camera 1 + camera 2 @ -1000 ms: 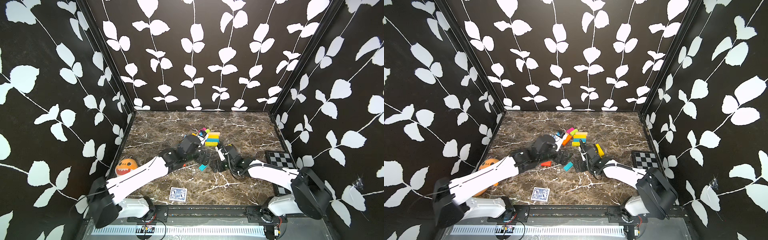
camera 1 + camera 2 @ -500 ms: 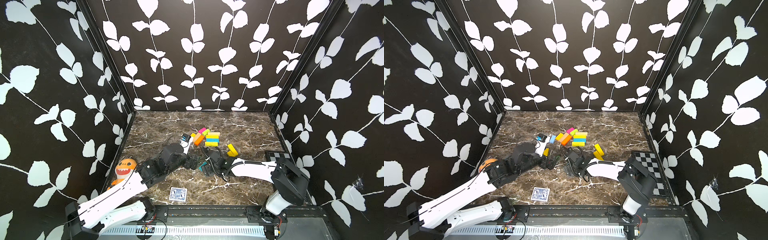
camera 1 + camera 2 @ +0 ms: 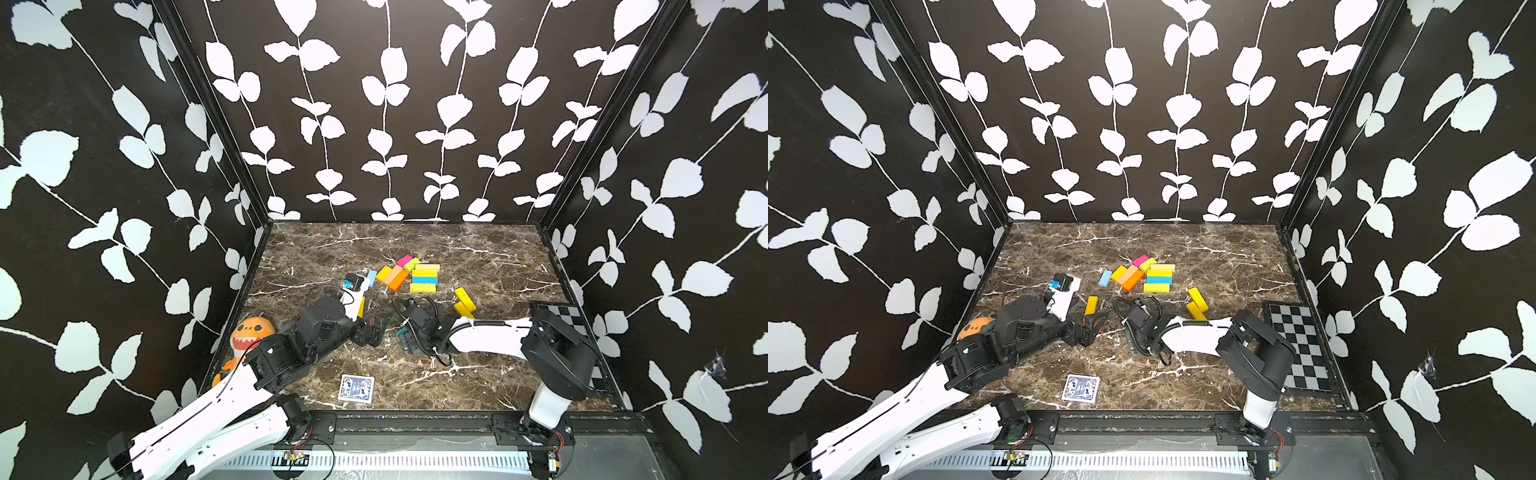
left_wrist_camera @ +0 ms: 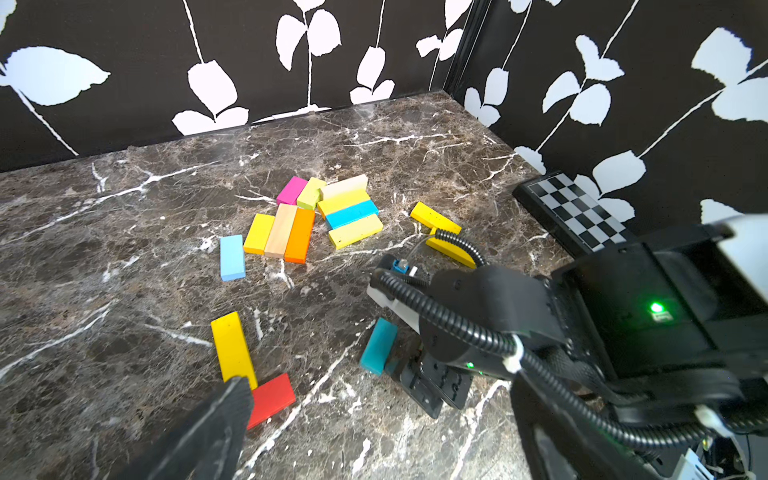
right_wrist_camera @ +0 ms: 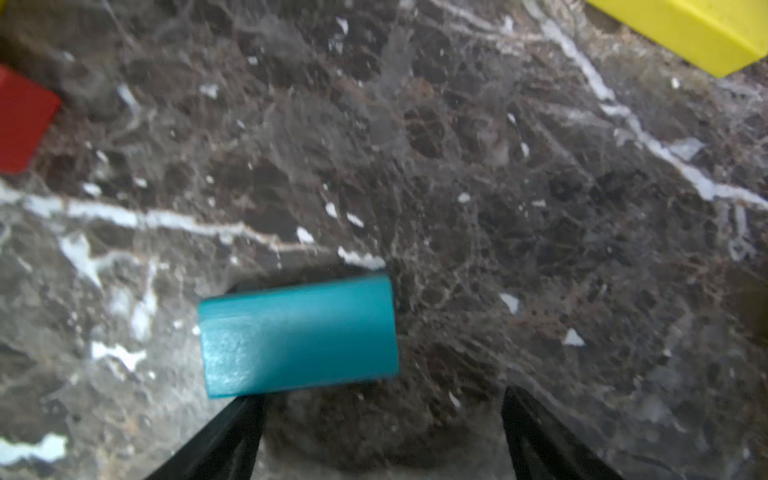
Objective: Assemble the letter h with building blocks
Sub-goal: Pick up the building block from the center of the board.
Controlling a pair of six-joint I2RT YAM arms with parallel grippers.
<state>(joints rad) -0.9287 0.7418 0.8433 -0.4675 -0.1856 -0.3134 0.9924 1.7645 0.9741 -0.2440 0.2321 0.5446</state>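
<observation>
An orange plush shark toy [image 3: 252, 332] was seen at the left edge of the dark marble-patterned worktop [image 3: 415, 243]. A blue-patterned card deck [image 3: 356, 388] was laid near the front edge. A black-and-white chequered board [image 3: 1304, 345] was placed along the right wall.

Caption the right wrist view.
Open right gripper by teal block on marble table; red block, yellow block nearby.

Enclosure of three walls [image 3: 395, 104] papered black with a white leaf-and-vine print, joined at black corner posts [image 3: 214, 112]. Floor: dark brown marble-patterned surface [image 3: 415, 241] with white veins, evenly lit. A black rail [image 3: 415, 419] runs along the near edge.
</observation>
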